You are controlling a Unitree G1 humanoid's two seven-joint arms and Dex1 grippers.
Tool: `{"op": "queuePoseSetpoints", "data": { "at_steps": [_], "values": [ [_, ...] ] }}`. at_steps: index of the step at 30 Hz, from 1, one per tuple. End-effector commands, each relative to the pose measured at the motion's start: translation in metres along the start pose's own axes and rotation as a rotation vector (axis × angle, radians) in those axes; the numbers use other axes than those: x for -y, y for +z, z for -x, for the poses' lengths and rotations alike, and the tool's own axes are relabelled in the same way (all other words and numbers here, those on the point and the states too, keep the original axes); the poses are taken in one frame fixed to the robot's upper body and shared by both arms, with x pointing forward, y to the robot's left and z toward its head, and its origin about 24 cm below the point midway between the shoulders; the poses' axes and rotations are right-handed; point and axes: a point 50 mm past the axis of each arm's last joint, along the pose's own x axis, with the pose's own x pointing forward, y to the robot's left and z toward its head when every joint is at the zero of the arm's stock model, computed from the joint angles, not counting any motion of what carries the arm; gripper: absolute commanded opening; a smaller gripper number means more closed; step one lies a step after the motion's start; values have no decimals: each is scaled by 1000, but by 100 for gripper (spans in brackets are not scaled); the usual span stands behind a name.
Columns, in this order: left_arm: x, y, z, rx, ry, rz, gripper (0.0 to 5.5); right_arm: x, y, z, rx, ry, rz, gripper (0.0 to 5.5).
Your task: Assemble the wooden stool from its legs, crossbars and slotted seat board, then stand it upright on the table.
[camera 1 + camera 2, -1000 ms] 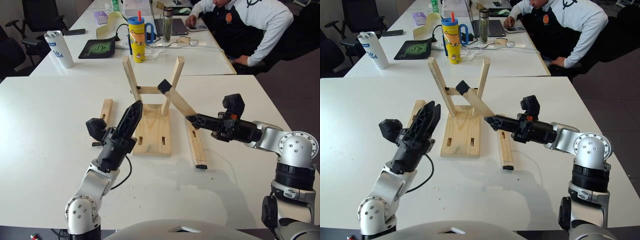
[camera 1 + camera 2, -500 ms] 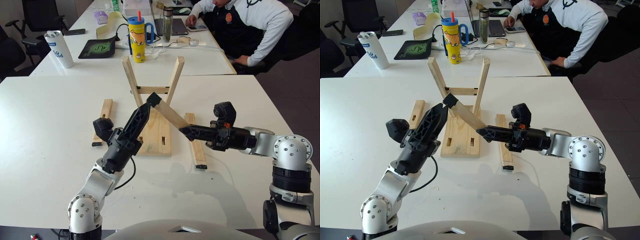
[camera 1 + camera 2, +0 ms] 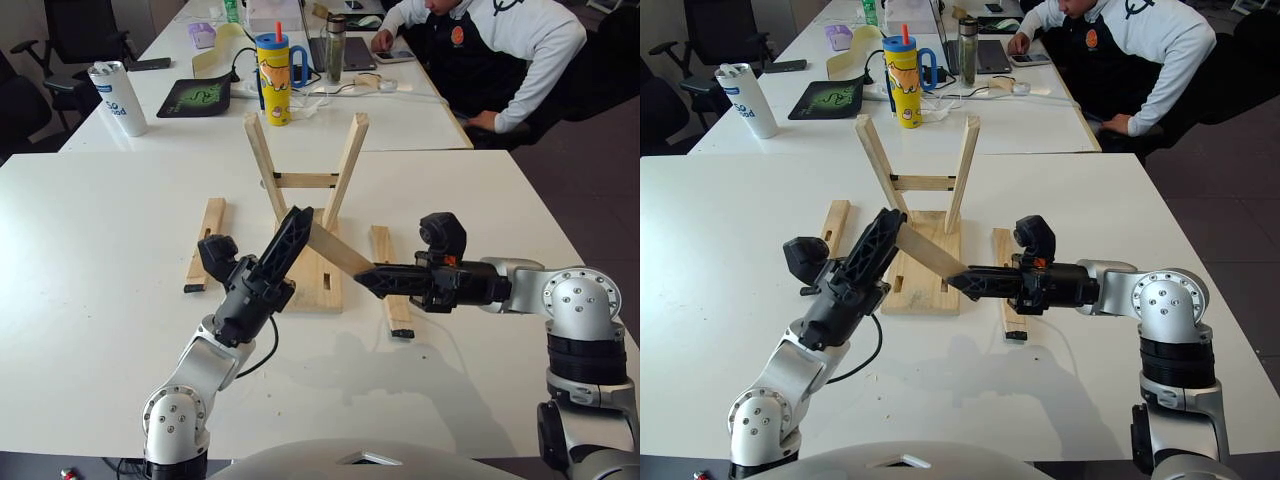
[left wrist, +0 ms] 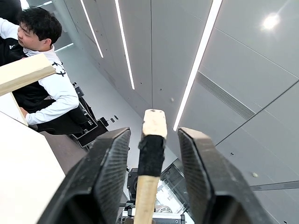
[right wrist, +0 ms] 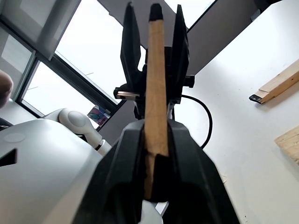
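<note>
The crossbar (image 3: pixel 338 252) may fall if the right hand (image 3: pixel 363 280), gripping it, lets go before the open left hand (image 3: pixel 299 216) at 10 o'clock closes.

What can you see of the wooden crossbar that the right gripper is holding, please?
A pale, square-cut wooden crossbar with a black band near its far end. The right gripper is shut on its lower end, holding it tilted above the seat board. The banded end lies free between the open left gripper's fingers.

Leg frame (image 3: pixel 305 180) on seat board (image 3: pixel 322 290)
</note>
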Motion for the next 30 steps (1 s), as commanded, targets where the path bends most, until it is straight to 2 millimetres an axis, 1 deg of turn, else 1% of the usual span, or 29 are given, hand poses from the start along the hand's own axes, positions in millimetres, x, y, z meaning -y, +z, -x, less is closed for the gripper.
{"op": "queuePoseSetpoints", "data": {
  "at_steps": [1,4,6,12,13,16,18,19,21,23,24,26,27,29,30],
  "values": [
    [0,0,0,-11,0,-8,115,1,-1,1,5,-14,2,42],
    [-2,0,2,-9,7,-3,69,3,-1,2,17,-24,3,42],
    [-2,1,2,-7,10,-4,53,3,-1,2,21,-27,2,42],
    [-6,7,4,20,41,-20,52,7,-2,3,33,-66,-5,42],
    [-8,8,4,30,52,-21,51,8,-2,3,37,-73,-4,80],
    [-13,11,6,63,97,-28,45,10,0,3,60,-82,-10,132],
    [-15,12,8,78,122,-35,44,12,4,4,96,-97,-9,150],
    [-18,13,10,82,152,-52,44,16,10,5,155,-138,3,150],
    [-26,17,15,101,224,-99,44,37,26,13,319,-317,19,150],
    [-31,29,20,139,293,-175,44,60,38,25,444,-597,87,150],
    [-31,37,20,163,306,-212,44,67,40,31,474,-714,123,131],
    [-27,64,17,235,324,-320,44,78,41,47,498,-965,254,99],
    [-26,79,17,278,343,-373,44,80,40,53,494,-1062,338,89],
    [-29,107,22,351,421,-496,44,85,36,60,473,-1203,502,49],
    [-33,120,27,389,486,-569,44,87,28,60,450,-1239,550,33]
  ]
}}
